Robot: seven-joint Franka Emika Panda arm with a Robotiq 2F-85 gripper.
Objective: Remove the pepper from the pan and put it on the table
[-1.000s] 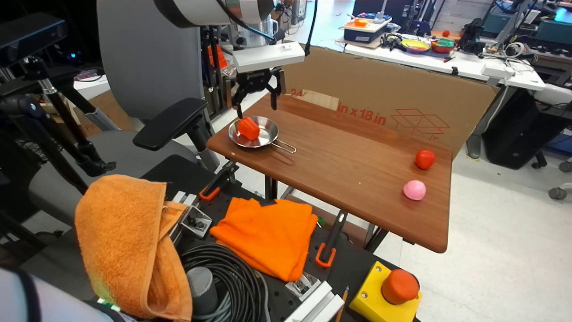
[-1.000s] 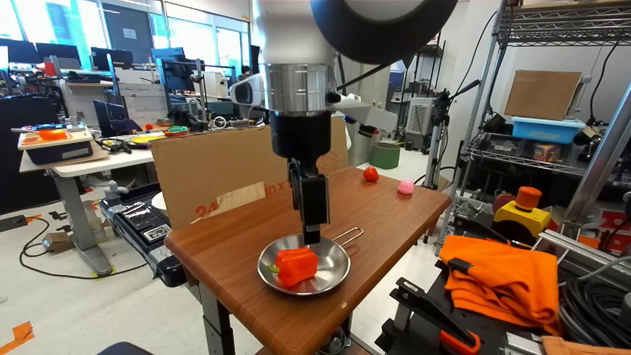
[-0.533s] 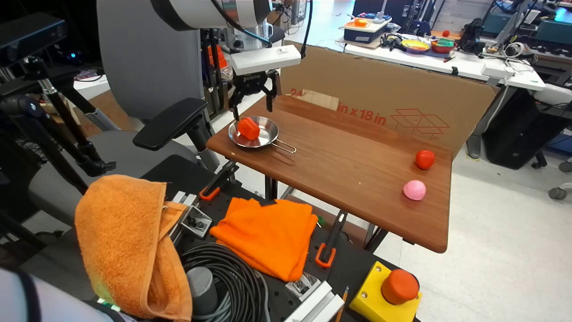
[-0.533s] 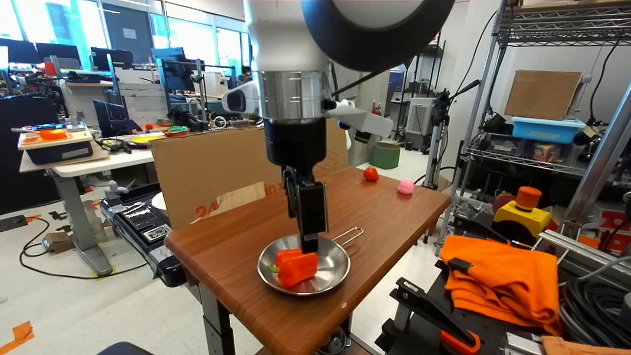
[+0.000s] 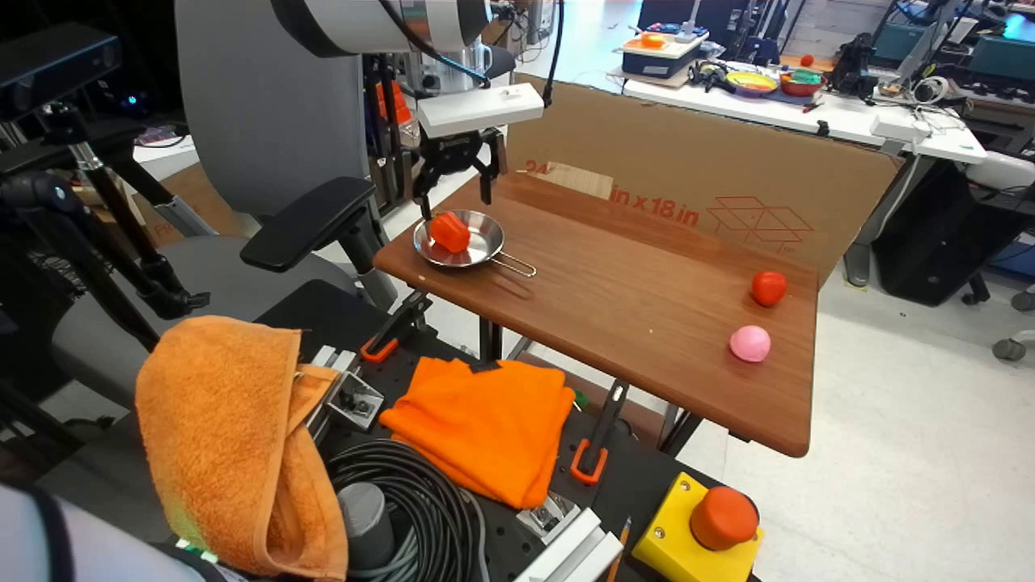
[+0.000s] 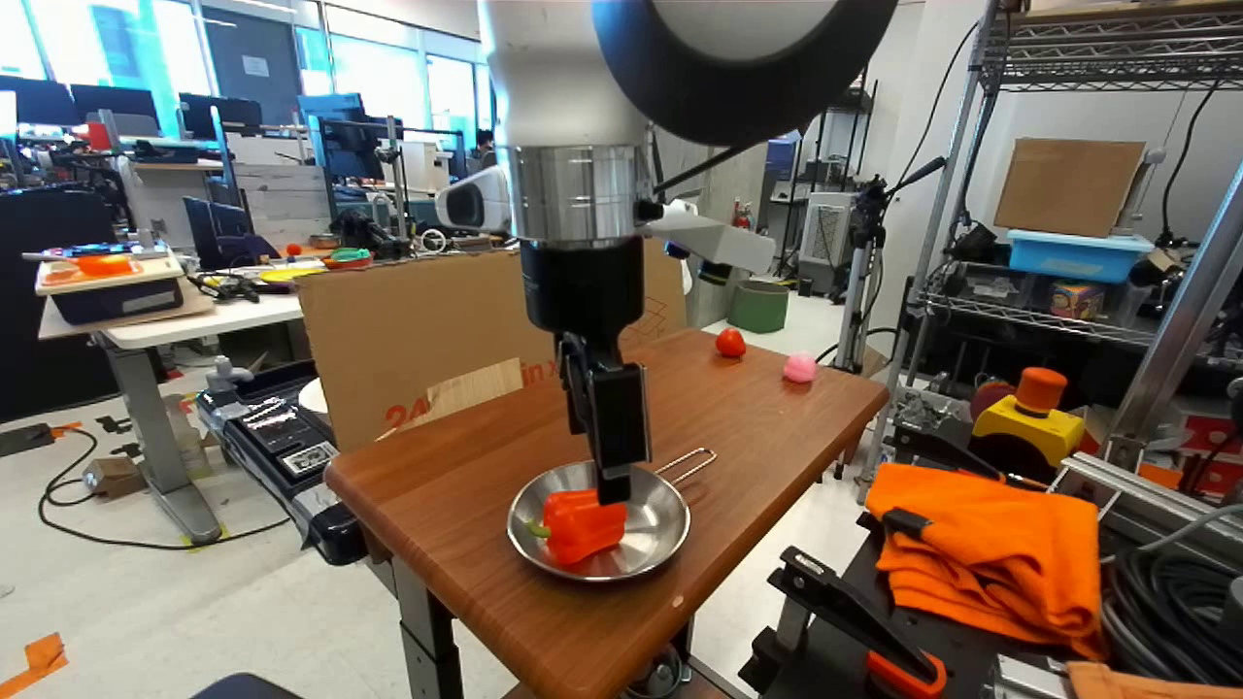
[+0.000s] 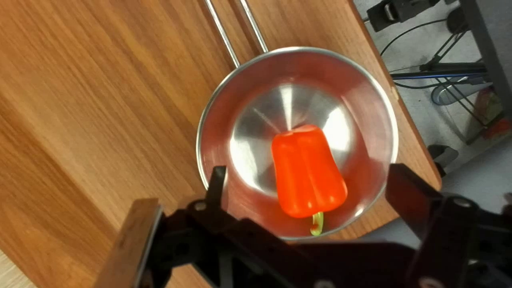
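The pepper [image 7: 308,176], orange-red with a short green stem, lies on its side in the silver pan [image 7: 260,120]. In both exterior views the pan [image 5: 483,236] rests near one end of the brown table [image 5: 614,283], its wire handle pointing along the tabletop. My gripper [image 7: 309,174] is wide open, its fingers on either side of the pepper as seen in the wrist view, with a gap on each side. An exterior view puts the gripper [image 5: 456,208] just above the pan. A fingertip covers part of the pan's far rim in an exterior view, close to the pepper [image 6: 585,529].
A red tomato-like object [image 5: 768,288] and a pink ball [image 5: 750,343] sit at the table's opposite end. A cardboard wall [image 5: 647,153] runs along one long side. A grey chair [image 5: 283,121] stands close by the pan's end.
My gripper has come down toward the pan and shifted slightly sideways, mostly in the earlier half second. It stays open. Pepper and pan have not moved.
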